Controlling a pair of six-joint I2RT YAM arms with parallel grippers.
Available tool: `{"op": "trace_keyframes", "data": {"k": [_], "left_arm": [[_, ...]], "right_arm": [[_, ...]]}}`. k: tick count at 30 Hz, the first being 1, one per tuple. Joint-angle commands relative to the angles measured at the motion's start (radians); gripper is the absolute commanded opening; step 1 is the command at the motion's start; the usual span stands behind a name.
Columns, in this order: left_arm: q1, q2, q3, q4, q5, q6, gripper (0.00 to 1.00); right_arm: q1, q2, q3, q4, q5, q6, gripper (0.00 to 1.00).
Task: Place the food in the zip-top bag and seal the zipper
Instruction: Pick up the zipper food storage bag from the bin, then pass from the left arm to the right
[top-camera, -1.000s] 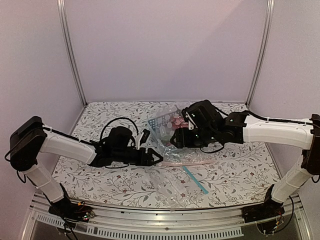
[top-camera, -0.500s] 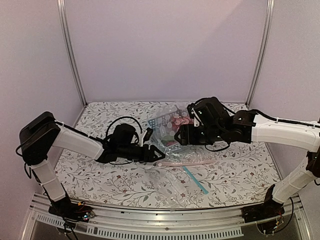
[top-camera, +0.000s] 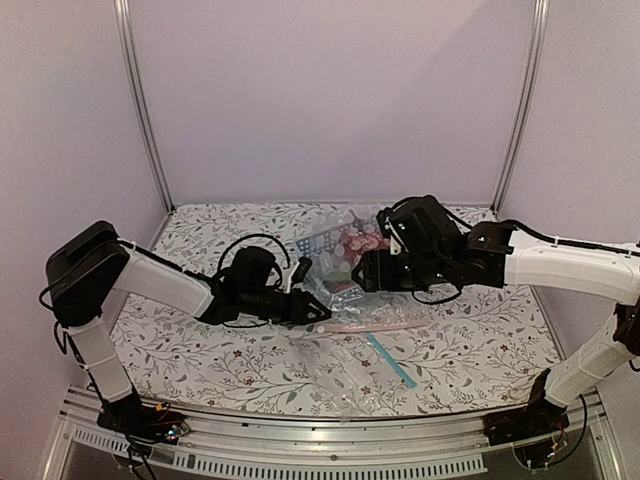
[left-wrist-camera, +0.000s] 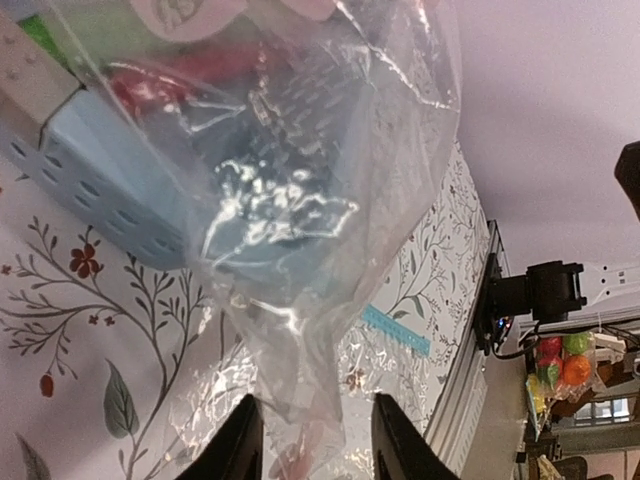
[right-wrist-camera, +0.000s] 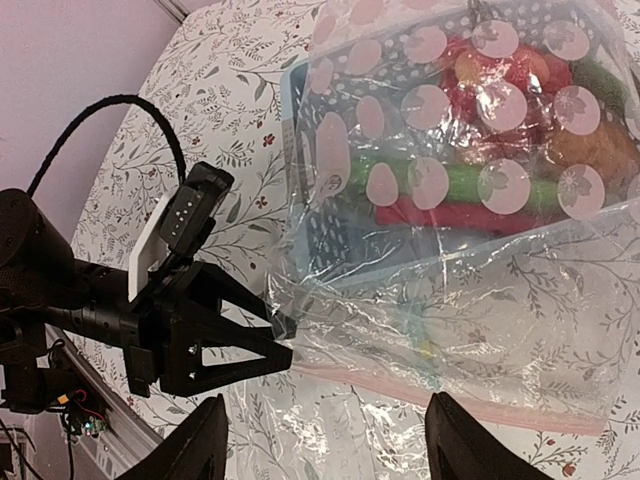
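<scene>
a table (top-camera: 180, 350) with a flower-printed cloth stands between plain lilac walls. the zip-top bag (right-wrist-camera: 480, 300) is near the middle of the table. its clear film, printed with pale round dots, rises in front of a blue basket (top-camera: 312, 247), and its lower part is spread on the cloth. the zipper (top-camera: 370, 325), a pale pink strip, lies flat along the bag's near edge.

through the film the food shows in the basket: a long green vegetable (right-wrist-camera: 470, 185), a red chili (right-wrist-camera: 450, 215) just beside it, small round fruits (right-wrist-camera: 500, 70) and a brown lump (right-wrist-camera: 590, 150). i cannot tell if any of it is inside the bag.

the left gripper (right-wrist-camera: 284, 340) is low at the bag's left corner. its 2 fingers stand on each side of a fold of film with little gap, and i cannot tell whether they pinch it. the right gripper (top-camera: 360, 272) hovers by the basket, its fingers spread wide and grasping nothing.

a second clear bag (top-camera: 390, 360) with a teal strip lies nearer to the arms.
</scene>
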Motion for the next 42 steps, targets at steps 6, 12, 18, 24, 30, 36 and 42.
{"op": "trace_keyframes", "data": {"k": [6,12,18,24,30,36,42], "left_arm": [[0.014,-0.063,0.033,-0.037,0.030,-0.006,0.16],[0.012,-0.132,0.070,-0.115,0.053,-0.028,0.05],[0.012,-0.231,0.170,-0.314,0.031,-0.064,0.05],[0.018,-0.257,0.268,-0.528,0.046,-0.111,0.03],[0.017,-0.273,0.270,-0.519,0.085,-0.204,0.03],[0.020,-0.304,0.266,-0.527,0.070,-0.226,0.03],[0.020,-0.321,0.264,-0.530,0.063,-0.237,0.03]], "right_arm": [[0.005,-0.063,-0.062,0.026,0.011,-0.011,0.69],[0.007,-0.094,-0.082,0.046,-0.026,-0.054,0.70],[0.071,-0.153,-0.066,0.024,0.012,-0.206,0.71],[0.133,-0.156,0.016,-0.065,0.057,-0.404,0.64],[0.218,-0.067,0.085,-0.081,0.183,-0.531,0.63],[0.263,0.027,0.127,-0.082,0.270,-0.612,0.72],[0.280,0.085,0.133,-0.049,0.332,-0.666,0.72]]}}
